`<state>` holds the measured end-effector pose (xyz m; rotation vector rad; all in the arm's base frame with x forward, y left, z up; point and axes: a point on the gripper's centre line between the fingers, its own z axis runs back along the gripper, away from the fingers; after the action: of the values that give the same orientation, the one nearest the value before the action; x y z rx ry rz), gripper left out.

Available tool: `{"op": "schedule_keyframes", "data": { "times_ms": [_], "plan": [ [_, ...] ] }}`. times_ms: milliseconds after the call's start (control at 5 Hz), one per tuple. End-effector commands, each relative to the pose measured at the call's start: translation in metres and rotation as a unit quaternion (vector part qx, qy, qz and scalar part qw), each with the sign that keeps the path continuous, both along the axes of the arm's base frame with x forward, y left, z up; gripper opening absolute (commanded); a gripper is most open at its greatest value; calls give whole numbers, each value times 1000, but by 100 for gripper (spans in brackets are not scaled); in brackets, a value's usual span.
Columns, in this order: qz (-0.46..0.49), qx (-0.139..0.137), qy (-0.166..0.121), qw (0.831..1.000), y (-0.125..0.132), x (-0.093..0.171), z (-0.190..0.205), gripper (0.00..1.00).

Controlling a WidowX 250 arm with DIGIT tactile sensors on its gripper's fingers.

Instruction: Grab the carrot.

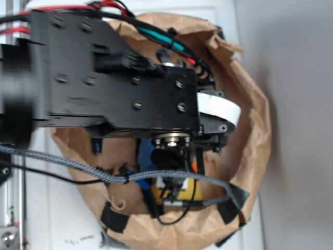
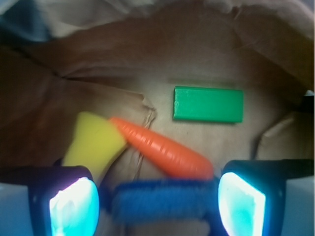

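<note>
- Two fingertips (image 2: 74, 204) of the gripper (image 2: 157, 204) sit at the bottom corners of the wrist view, spread wide apart and gripping nothing.
- Between them lies a blue sponge (image 2: 162, 202), its long side running from one finger to the other; whether the pads touch it I cannot tell.
- Just beyond the sponge lies the carrot (image 2: 162, 150), flat on the brown paper and slanted, its thick end near the sponge and the right finger, its narrow end up and to the left.
- That narrow end touches a yellow foam piece (image 2: 93, 140) lying to its left.
- Farther back, well apart from the carrot, a green block (image 2: 208, 104) lies flat.
- All of it rests inside a brown paper bag (image 1: 257, 125) with rolled, crumpled walls; in the outside view the black arm (image 1: 119, 78) covers most of the opening.
</note>
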<state>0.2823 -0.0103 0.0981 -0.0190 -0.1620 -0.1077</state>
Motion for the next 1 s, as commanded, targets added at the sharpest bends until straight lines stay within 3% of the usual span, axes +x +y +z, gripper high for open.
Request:
{"op": "schedule_keyframes", "data": {
  "times_ms": [0,200,400,600,800],
  "plan": [
    [-8,29,-13,999,0,11,-12,100],
    [-18,51,-22,998,-6,7,-28,100],
    [-47,59,-6,997,-19,2,-42,100],
    [-95,60,14,994,-29,-15,-53,100],
    [-142,48,6,989,-33,-33,-62,100]
  ]
}}
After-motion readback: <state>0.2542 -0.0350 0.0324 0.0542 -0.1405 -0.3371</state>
